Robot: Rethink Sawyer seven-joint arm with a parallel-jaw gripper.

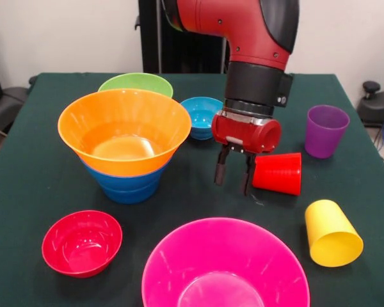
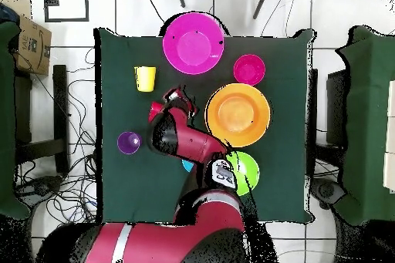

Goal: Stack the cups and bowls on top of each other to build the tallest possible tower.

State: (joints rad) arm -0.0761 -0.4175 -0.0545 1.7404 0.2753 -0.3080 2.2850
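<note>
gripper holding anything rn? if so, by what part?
Nothing held. The gripper hangs open just beside the red cup, which lies on its side on the table; nothing sits between its fingers.

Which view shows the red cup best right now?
The front view. There the red cup lies on its side, wholly visible, just beside the gripper. Overhead, only a small red sliver shows next to the arm, which covers the rest.
</note>
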